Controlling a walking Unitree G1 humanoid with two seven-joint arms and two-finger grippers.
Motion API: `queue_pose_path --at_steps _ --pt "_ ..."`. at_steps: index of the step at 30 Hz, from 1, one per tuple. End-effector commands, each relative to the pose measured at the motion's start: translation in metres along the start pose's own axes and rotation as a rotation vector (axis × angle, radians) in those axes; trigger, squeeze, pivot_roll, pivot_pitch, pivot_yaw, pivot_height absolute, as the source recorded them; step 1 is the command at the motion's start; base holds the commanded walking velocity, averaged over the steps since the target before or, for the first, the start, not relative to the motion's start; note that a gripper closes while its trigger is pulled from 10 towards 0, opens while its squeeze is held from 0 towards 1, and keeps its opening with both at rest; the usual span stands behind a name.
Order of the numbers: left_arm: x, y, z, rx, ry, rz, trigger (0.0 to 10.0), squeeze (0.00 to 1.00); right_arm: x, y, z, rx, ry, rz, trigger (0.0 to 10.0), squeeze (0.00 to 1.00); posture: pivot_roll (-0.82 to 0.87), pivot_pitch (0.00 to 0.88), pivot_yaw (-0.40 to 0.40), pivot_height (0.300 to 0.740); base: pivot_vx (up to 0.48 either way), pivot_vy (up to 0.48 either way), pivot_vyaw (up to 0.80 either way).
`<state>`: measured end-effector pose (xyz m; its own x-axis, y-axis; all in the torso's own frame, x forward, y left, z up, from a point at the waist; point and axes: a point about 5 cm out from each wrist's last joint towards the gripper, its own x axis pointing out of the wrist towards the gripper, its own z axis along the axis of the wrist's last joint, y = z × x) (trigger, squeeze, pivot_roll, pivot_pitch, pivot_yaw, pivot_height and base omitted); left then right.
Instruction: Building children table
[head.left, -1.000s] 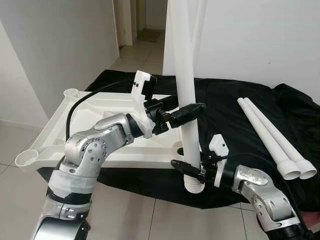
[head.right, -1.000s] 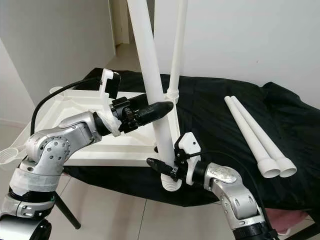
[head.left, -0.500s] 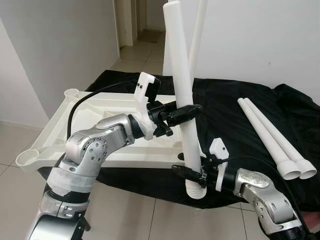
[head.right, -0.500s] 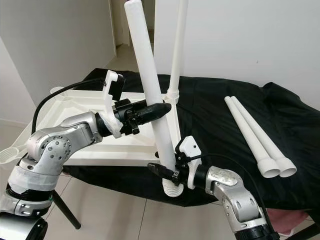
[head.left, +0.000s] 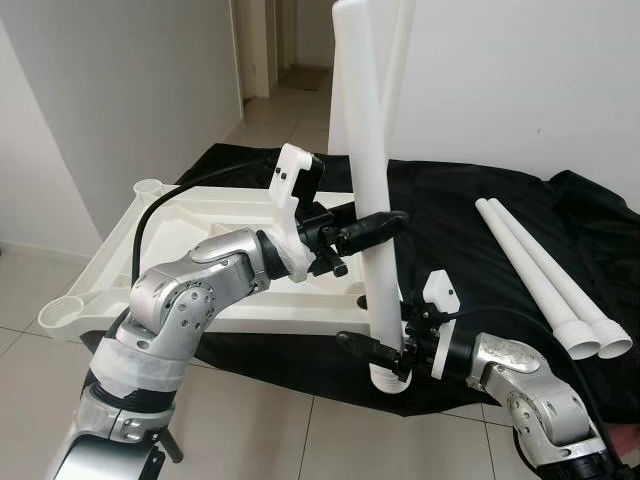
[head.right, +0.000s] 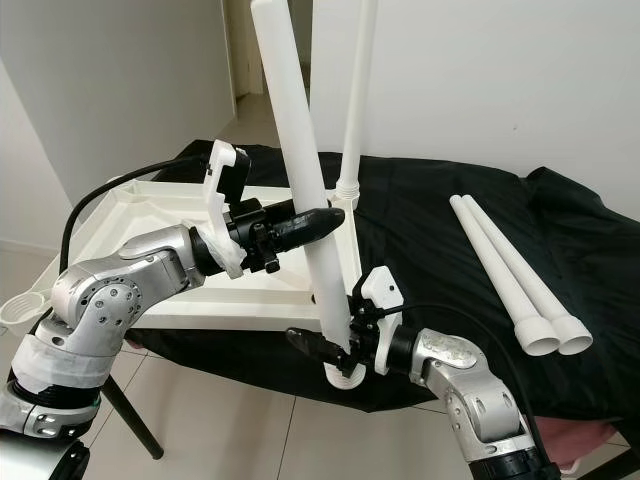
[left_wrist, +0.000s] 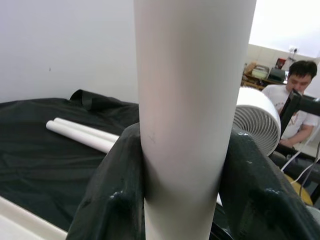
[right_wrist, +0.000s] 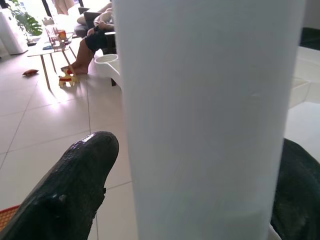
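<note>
Leg-fitting is the step in hand: left pincer (head.left: 385, 222) clamps the white leg (head.left: 368, 180) upright, right pincer is open around it. Its ribbed foot hangs at 5 o'clock of the upturned table top (head.left: 190, 262), so next I'd judge it needs steering onto the near corner socket (head.left: 357, 291)

White table leg (head.left: 362, 180) stands near-upright beside upturned white tabletop (head.left: 190, 255).

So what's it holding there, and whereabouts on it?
One white table leg, held upright by the left gripper alone: the left gripper clamps its middle, and the right gripper stands open around it low down, just above the ribbed bottom end.
</note>
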<state>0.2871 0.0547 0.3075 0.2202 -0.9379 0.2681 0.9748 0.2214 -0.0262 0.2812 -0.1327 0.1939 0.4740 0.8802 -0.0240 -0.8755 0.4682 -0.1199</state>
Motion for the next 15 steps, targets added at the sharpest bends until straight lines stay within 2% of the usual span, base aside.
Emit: queue_pose_path --at_steps 1,5,6,7,9,12,14,15 --pt "0.003 -0.012 0.012 0.020 -0.038 -0.164 10.0 0.00 0.000 0.002 0.002 0.001 -0.005 0.008 10.0 1.00 -0.02 0.035 0.011 0.740 0.000 0.000 0.00" --pt "0.005 -0.005 0.017 0.036 -0.021 -0.101 10.0 0.00 0.000 0.002 0.005 -0.011 -0.016 -0.001 10.0 1.00 -0.01 0.036 0.017 0.740 0.000 0.000 0.00" --pt "0.005 0.000 0.018 0.047 -0.002 -0.056 10.0 0.00 0.001 0.001 0.007 -0.019 -0.026 -0.011 10.0 0.00 -0.01 0.037 0.021 0.740 0.000 0.000 0.00" --pt "0.005 0.000 0.018 0.047 -0.002 -0.056 10.0 0.00 0.001 0.001 0.007 -0.019 -0.026 -0.011 10.0 0.00 -0.01 0.037 0.021 0.740 0.000 0.000 0.00" --pt "0.004 0.010 0.020 0.058 0.017 0.025 10.0 0.00 0.003 -0.002 0.011 -0.037 -0.046 -0.044 10.0 0.00 -0.01 0.036 0.022 0.740 0.000 0.000 0.00" --pt "0.005 0.013 0.021 0.071 0.024 0.045 10.0 0.00 0.004 -0.003 0.012 -0.042 -0.052 -0.052 10.0 0.00 -0.01 0.037 0.024 0.740 0.000 0.000 0.00" --pt "0.008 0.021 0.025 0.103 0.048 0.113 10.0 0.00 0.007 -0.010 0.019 -0.075 -0.084 -0.107 10.0 0.00 -0.01 0.038 0.027 0.740 0.000 0.000 0.00" --pt "0.008 0.021 0.025 0.103 0.048 0.113 10.0 0.00 0.007 -0.010 0.019 -0.075 -0.084 -0.107 10.0 0.00 -0.01 0.038 0.027 0.740 0.000 0.000 0.00"
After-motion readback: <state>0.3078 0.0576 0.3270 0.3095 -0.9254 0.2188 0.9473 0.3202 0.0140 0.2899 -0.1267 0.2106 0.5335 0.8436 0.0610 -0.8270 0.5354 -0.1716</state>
